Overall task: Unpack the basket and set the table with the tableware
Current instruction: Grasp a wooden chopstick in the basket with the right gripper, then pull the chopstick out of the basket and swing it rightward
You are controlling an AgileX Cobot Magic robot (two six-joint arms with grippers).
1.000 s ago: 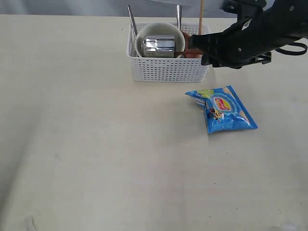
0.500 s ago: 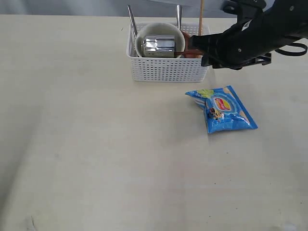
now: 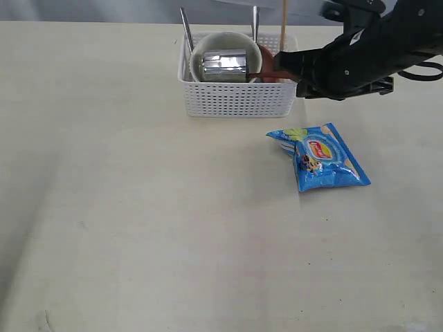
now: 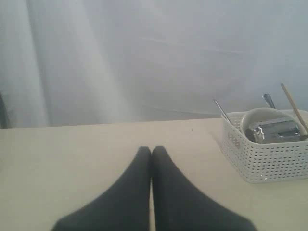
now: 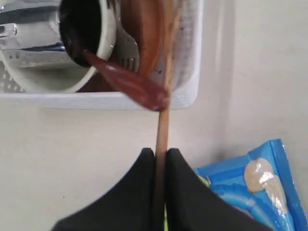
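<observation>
Two sets of black fingers are in view. The right fingers point(image 5: 139, 178) are clenched on a thin wooden chopstick point(image 5: 162, 125), which stands upright at the right end of a white perforated plastic basket point(image 3: 235, 100), its top rising above the rim. The left fingers point(image 4: 139, 183) are pressed together on nothing, high over the pale beige desk point(image 3: 138, 207) and well apart from the basket. The basket sits at the far middle of the desk. Inside it a shiny steel cup point(image 3: 223, 66) lies on its side in a cream bowl point(image 3: 221, 40), and two steel handles point(image 3: 185, 24) stick up behind. A reddish-brown wooden spoon point(image 5: 130, 79) leans across the basket's rim and crosses the chopstick. A blue chip bag point(image 3: 318, 158) lies flat on the desk near the basket.
</observation>
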